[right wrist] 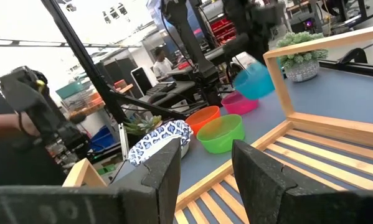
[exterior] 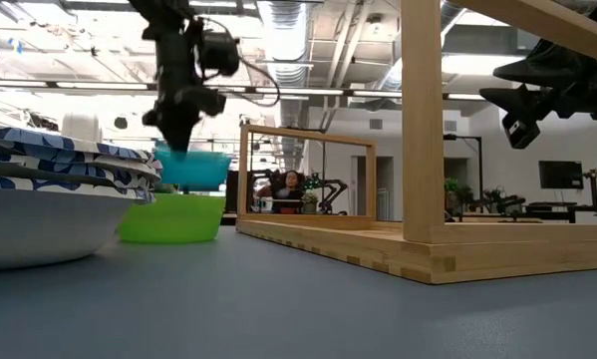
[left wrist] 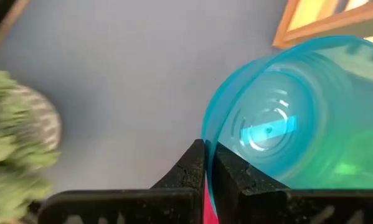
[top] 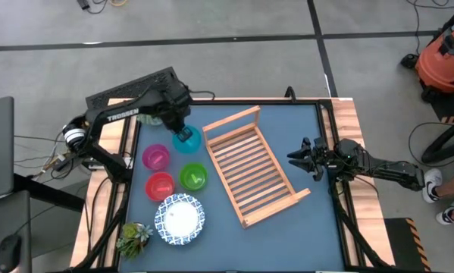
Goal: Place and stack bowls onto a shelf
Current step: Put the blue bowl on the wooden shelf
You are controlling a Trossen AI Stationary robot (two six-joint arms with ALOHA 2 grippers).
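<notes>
Pinched by its rim alone in the left end effector (left wrist: 205,163), blue bowl (top: 186,140) beside the shelf (top: 251,168) looks liable to slip or clip the rail; right end effector (right wrist: 202,171) waits wide.

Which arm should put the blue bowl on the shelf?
Left. The left gripper already pinches the blue bowl by its rim, lifted off the table beside the shelf. The right gripper waits open and empty at the shelf's far side.

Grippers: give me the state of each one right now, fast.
Left gripper: shut on the rim of the blue bowl, held above the table.
Right gripper: open, holding nothing, beside the shelf.
</notes>
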